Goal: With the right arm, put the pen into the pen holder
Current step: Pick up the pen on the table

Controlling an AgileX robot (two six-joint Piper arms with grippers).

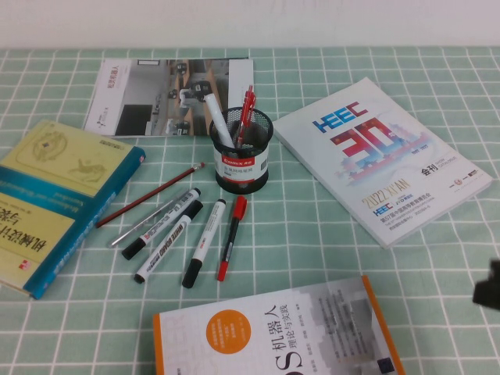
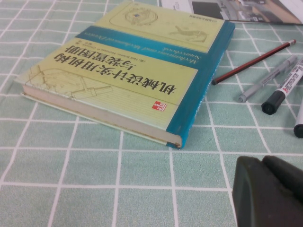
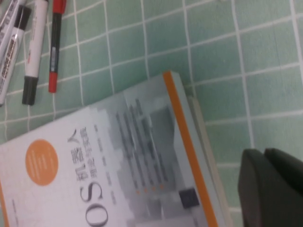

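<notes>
**Operator:** Report end effector status, nearest items first.

**Arm:** My right end effector sits at the near right edge of the high view, low over the surface; only a dark corner of it shows, but it is pressed together. It holds nothing that I can see. My left end effector is parked beside the yellow-and-teal book; it is pressed together too.

**Operator:** Locate the task items.

**Arm:** Closest to me lies the orange-edged book. Beyond its far edge, the pen lies flat on the surface, red cap pointing away from me, at the right end of a row of white markers. Just beyond the cap stands the pen holder, upright, already containing a white marker and a red pen.

**Operator:** Procedure for the current step?

**Arm:** In my judgement the approach has begun. Recommended: travel left over the orange-edged book, descend on the black barrel at mid-length, fingers set across the barrel. The neighbouring marker lies just beside the pen, so the left finger has little room; the right side is open.

**Operator:** Clearances?

**Arm:** The white HEEC booklet lies right of the holder; open surface remains between it and the pen. Lift the pen clear before swinging toward the rim, and enter on the holder's unoccupied side.
</notes>
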